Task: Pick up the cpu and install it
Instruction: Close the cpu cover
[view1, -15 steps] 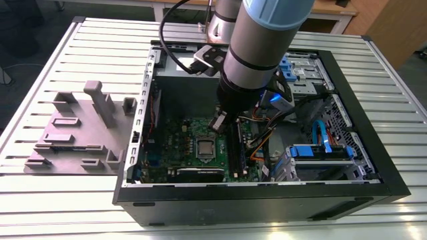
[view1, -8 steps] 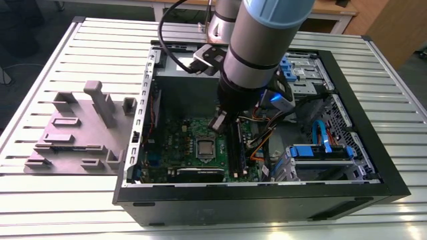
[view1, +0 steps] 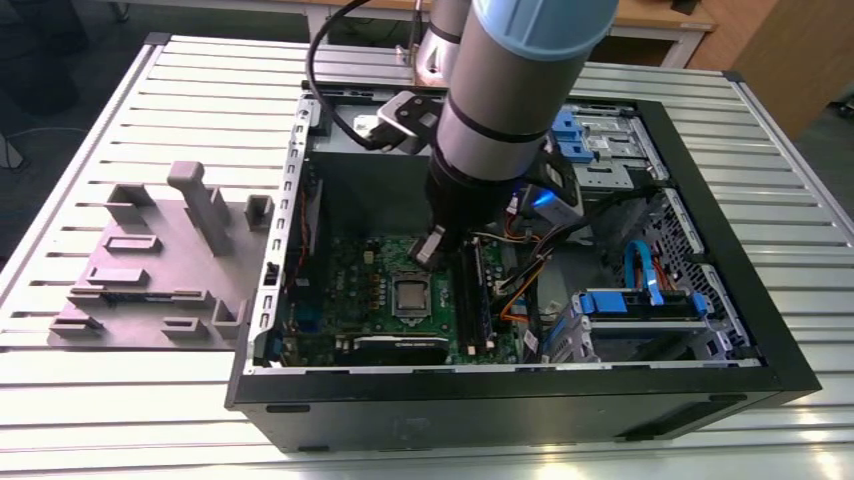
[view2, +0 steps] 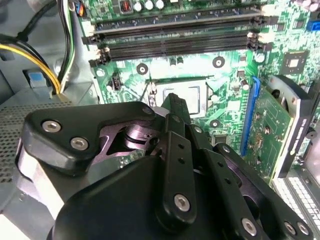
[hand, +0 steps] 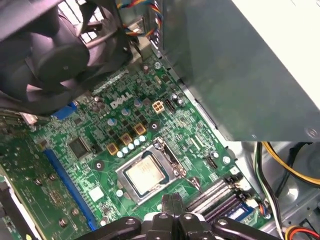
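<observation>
The cpu (hand: 145, 176) is a silvery square lying flat inside the metal-framed socket on the green motherboard (hand: 75, 125). The exterior view shows the cpu (view1: 410, 294) low inside the open computer case (view1: 507, 400). My gripper (hand: 171, 200) hangs just above the board, beside the socket on the side toward the memory slots (hand: 210, 197). Its two black fingers are pressed together with nothing seen between them. In the second wrist view the gripper (view2: 174, 102) hides the middle of the socket, and a strip of the cpu (view2: 197, 95) shows beside the fingers. The exterior view places the gripper (view1: 430, 250) above and behind the socket.
A grey power-supply box (hand: 240, 65) and a black fan (hand: 50, 55) stand close around the socket. Yellow and black cables (view2: 40, 65) run along the case wall. An expansion card (view2: 265, 130) lies past the socket. A grey fixture (view1: 160, 260) sits on the slatted table at the exterior view's left.
</observation>
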